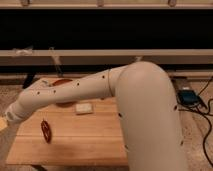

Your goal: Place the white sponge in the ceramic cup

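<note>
Far left edge: gripper (3,123), mostly cut off by the frame, just off the table's left side; jaws spread wide, nothing seen in them. Just right of that: white arm (75,93), slanting up and rightward over the wooden table (85,142), dotted with small dark holes. On the table's left part, below the arm: small red object (45,131), seemingly standing on edge, shape hard to make out. Behind the arm, near the table's back edge: orange bowl (62,83), mostly hidden by the arm. Mid-table, just below the arm and clear of it: white sponge (84,108), lying flat on the wood, well apart from the gripper, right of the red object. Further right: big rounded elbow (150,115) filling the foreground, covering the table's right end. Far right, on the floor: blue device (189,96) with dark cables (207,112) trailing away.
</note>
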Robot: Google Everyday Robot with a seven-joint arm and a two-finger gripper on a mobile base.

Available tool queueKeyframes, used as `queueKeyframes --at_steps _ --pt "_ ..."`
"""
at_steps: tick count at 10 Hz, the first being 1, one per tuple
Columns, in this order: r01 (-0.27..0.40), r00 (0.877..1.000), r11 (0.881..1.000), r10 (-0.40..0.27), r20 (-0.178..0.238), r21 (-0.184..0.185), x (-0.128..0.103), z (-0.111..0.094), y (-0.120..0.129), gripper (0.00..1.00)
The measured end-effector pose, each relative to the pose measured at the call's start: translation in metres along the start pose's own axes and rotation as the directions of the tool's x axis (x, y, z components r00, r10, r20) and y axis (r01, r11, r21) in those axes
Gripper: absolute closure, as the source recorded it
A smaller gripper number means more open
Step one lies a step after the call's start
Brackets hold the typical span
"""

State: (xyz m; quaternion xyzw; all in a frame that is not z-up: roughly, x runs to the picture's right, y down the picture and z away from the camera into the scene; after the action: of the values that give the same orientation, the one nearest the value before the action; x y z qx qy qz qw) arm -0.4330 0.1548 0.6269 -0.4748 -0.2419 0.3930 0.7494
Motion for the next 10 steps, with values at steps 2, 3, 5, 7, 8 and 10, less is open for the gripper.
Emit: queueKeyframes --at_steps 2,3,5,7,8,10 --pt "0.000 1.000 1.000 0.000 0.000 0.000 0.0000 0.0000 0.0000 0.20" --pt "0.000 1.000 1.000 0.000 0.000 0.000 0.0000 0.0000 0.0000 0.20" --pt "0.000 1.000 1.000 0.000 0.000 0.000 0.0000 0.0000 0.0000 0.20" --pt "0.000 1.000 1.000 0.000 0.000 0.000 0.0000 0.0000 0.0000 0.20" --pt "0.000 1.000 1.000 0.000 0.000 0.000 0.0000 0.0000 0.0000 0.20" --pt "-0.004 1.000 1.000 0.004 -0.005 0.008 0.0009 -0.0007 -0.0018 0.20"
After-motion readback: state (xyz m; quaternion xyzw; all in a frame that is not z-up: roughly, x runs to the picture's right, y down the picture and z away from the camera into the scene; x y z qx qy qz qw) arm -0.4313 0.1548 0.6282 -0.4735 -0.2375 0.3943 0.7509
